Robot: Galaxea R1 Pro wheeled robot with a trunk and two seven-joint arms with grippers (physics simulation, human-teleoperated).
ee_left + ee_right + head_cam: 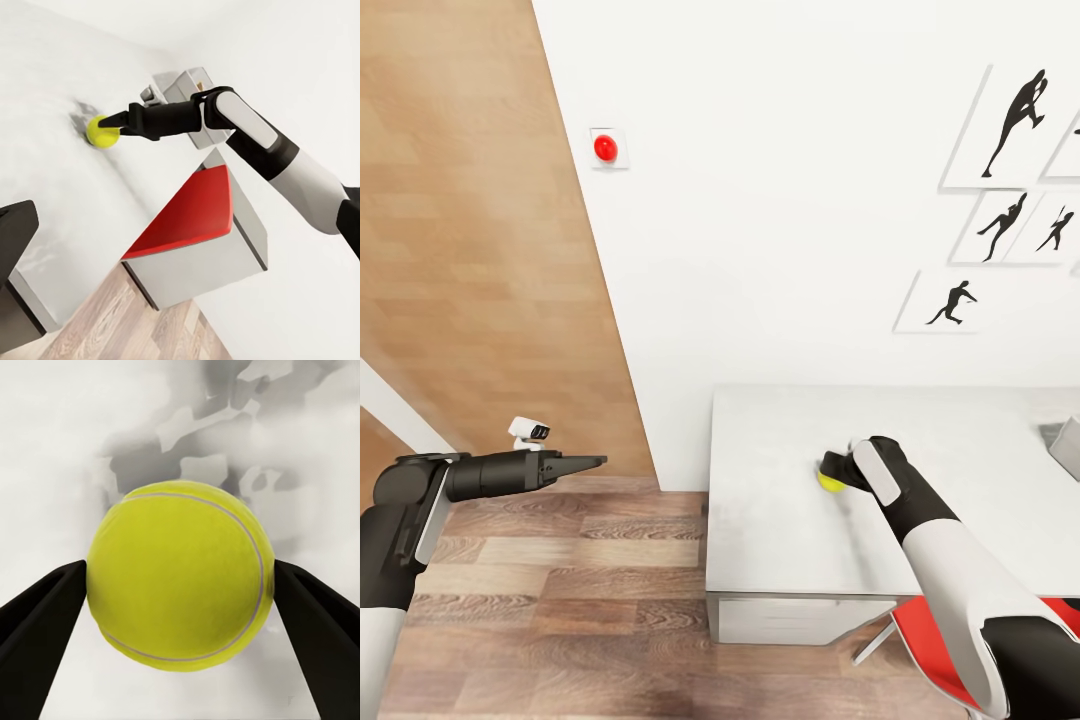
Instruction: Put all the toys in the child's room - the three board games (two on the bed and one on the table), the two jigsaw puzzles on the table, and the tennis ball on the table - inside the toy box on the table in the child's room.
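— On the table (780, 540), near its left end: what is listed?

— Item one: tennis ball (827, 481), yellow-green, resting on the pale mottled top, not far from the table's front-left corner. Item two: right gripper (834, 470), black, reaching over the top from the robot's right; its two fingers (37, 615) stand one on each side of the ball, pressed against it in the right wrist view, so the jaws read as closed on the ball.

— And the ball seen from elsewhere?

— Left wrist view: tennis ball (103, 131) at the tip of the right gripper (114, 126), low on the table surface.

— Left side of the inventory?

— Left gripper (592, 462), held level over the wood-plank floor (560, 600), well apart from the table, fingers spread wide; jaws open, holding nothing.

— Remaining fixtures?

— Red chair (930, 640) tucked at the table's front edge, partly behind the right arm. Grey corner of the toy box (1063, 442) at the table's far right, cut by the frame. Red round button (605, 148) on the white wall. Black baseball-player silhouette pictures (1000, 200) on the wall above the table.
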